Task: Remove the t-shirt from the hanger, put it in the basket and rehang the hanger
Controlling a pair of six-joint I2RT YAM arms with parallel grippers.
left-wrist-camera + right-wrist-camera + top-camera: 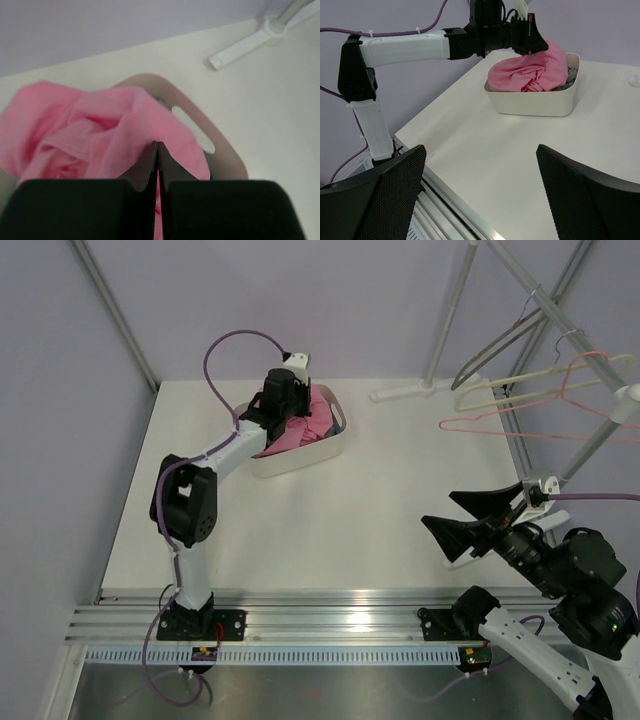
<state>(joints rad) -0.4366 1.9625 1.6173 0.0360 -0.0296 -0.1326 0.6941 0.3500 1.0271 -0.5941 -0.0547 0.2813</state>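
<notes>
Left gripper (157,145) shut at the t-shirt (100,127) in the tub (530,106); right gripper (480,152) wide open, empty.
Any pinched cloth: cannot tell.

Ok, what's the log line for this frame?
left gripper: shut at t-shirt in white tub, pinch unclear | right gripper: open, above table, holding nothing | t-shirt: bunched in tub

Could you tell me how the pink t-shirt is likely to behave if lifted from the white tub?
The pink t-shirt lies crumpled in soft folds, so it will probably hang limp. Its thin fabric suggests little weight. Heaped over grey clothes in the white tub, it may drag them along.
</notes>
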